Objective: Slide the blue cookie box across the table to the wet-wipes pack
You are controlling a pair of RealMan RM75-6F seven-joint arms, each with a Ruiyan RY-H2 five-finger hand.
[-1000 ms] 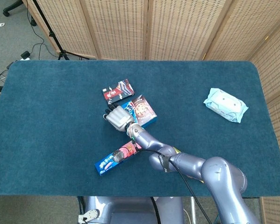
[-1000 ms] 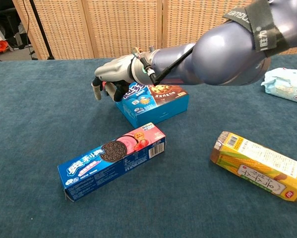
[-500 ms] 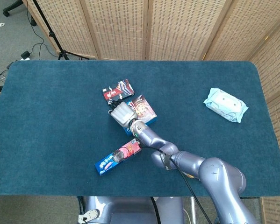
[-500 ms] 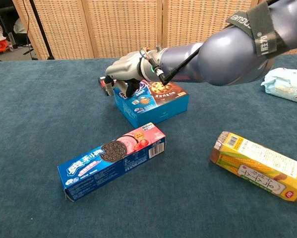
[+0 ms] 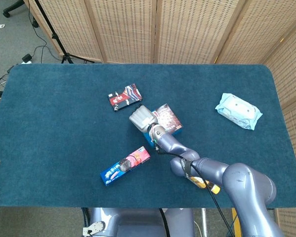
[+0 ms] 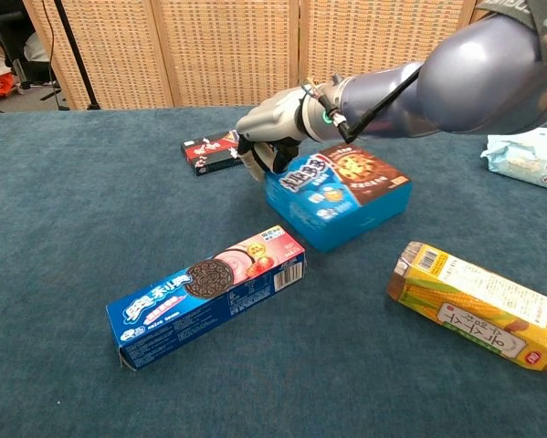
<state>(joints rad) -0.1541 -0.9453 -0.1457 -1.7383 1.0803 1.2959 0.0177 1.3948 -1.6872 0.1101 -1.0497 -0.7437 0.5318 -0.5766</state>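
One hand (image 6: 271,123) | fingers (image 6: 252,162) at blue cookie box (image 6: 339,195) left end

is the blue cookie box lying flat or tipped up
Lying flat: the blue cookie box rests on the table, printed face up, right hand against its left end.

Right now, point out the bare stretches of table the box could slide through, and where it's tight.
Bare carpet runs from the blue cookie box right to the wet-wipes pack; the whole far strip and left side are bare too. It's crowded around the robot hand: red box behind, Oreo pack in front, yellow carton near the front edge.
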